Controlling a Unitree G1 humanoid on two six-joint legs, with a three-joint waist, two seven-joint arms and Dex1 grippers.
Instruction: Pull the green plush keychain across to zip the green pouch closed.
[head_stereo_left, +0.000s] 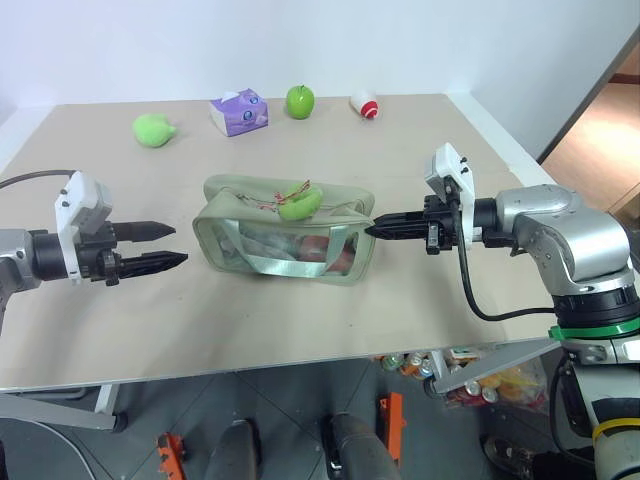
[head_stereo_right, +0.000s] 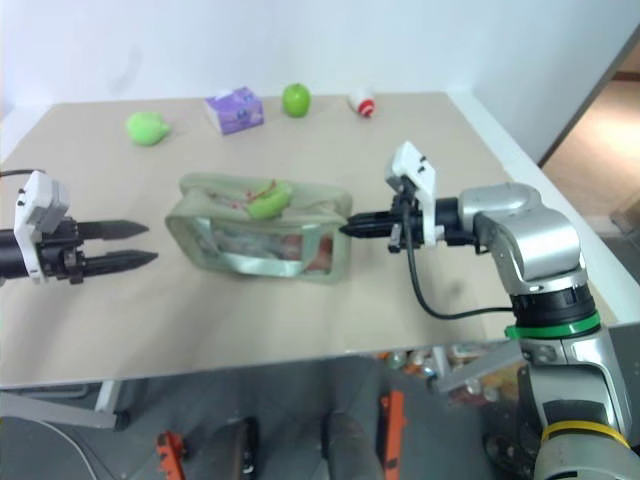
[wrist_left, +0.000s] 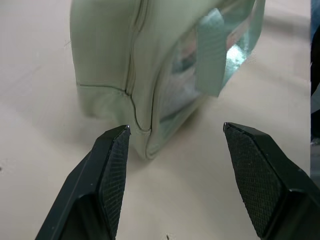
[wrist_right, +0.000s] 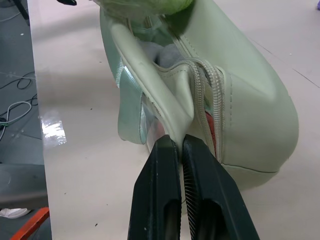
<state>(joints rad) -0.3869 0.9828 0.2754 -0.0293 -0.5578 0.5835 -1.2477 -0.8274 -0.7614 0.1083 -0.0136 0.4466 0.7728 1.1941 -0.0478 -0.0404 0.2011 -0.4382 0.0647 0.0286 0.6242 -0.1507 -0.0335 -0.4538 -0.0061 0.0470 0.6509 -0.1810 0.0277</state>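
Pouch and keychain at mid-bench: we see the green pouch (head_stereo_left: 285, 232) lying lengthwise on the beige bench (head_stereo_left: 300, 320), its clear window side facing us and a pale strap band across it. On top of the pouch rests the green plush keychain (head_stereo_left: 300, 204), roughly at the middle of the zipper line. In the right wrist view we see the zipper (wrist_right: 216, 107) parted at the near end, the opening gaping toward the keychain.

The right gripper (head_stereo_left: 378, 229) points level toward the pouch's right end; its jaws are pressed together, pinching a fold of the pouch fabric at that end. The left gripper (head_stereo_left: 172, 244) hangs above the bench just beside the pouch's left end, apart from it; its jaws stand wide and hold nothing, as the left wrist view confirms with the pouch's corner between and beyond the fingertips (wrist_left: 114, 165).

Along the far edge of the bench we note a lime-green lump (head_stereo_left: 153, 130), a purple tissue pack (head_stereo_left: 239, 112), a green apple (head_stereo_left: 300, 100) and a small red-and-white object (head_stereo_left: 365, 105).
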